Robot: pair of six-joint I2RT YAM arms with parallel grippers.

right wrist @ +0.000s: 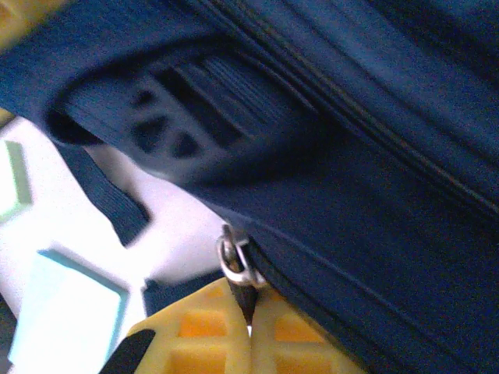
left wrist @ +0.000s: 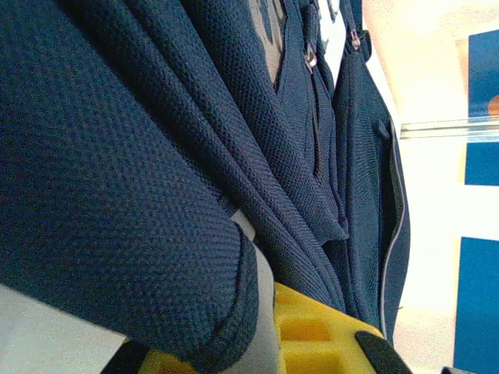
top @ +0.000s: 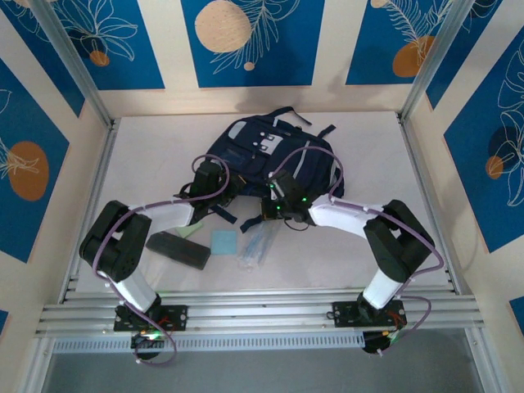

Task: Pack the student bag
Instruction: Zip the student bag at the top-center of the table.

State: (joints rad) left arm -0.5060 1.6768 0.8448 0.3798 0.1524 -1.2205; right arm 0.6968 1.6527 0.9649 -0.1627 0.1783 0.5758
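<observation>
Right claw (right wrist: 249, 329) tight on zipper pull (right wrist: 233, 262)

Large dark navy student bag (top: 266, 151) lying flat on the white table, towards the far middle, front face up. Thin white stripes run down the front, with a light grey patch near the far end. Black straps trail from its near edge. A small metal zip pull (right wrist: 232, 261) sits on a seam
</observation>
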